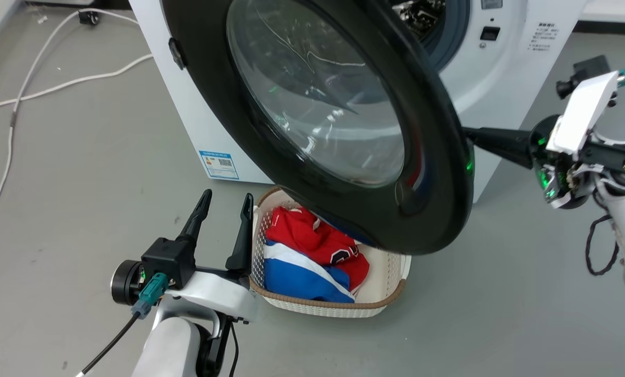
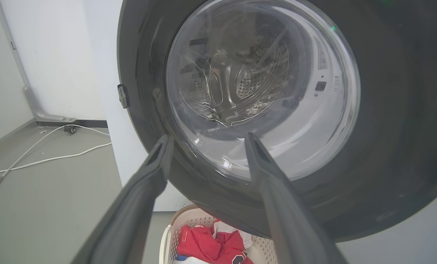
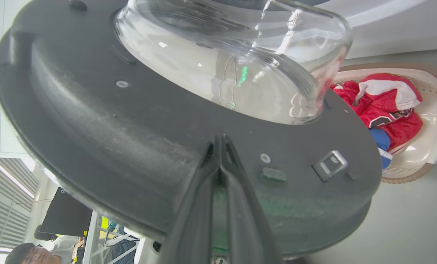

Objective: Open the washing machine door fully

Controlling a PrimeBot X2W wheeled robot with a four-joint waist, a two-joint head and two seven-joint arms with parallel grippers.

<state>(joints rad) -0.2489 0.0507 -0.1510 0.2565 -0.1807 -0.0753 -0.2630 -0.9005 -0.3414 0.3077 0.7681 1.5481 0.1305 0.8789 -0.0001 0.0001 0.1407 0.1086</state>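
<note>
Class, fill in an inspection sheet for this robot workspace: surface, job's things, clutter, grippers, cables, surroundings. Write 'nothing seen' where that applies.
Surface: grey floor.
Job's things: washing machine door stands open, out from the white washing machine; the drum opening is exposed behind it.
Clutter: basket on the floor below the door, holding red, white and blue clothes.
Grippers: left gripper open, beside the basket, apart from the door; right gripper shut, tips at the door's inner face.
Cables: white cables on the floor left of the machine.
Surroundings: a person beyond the door in the right wrist view.
</note>
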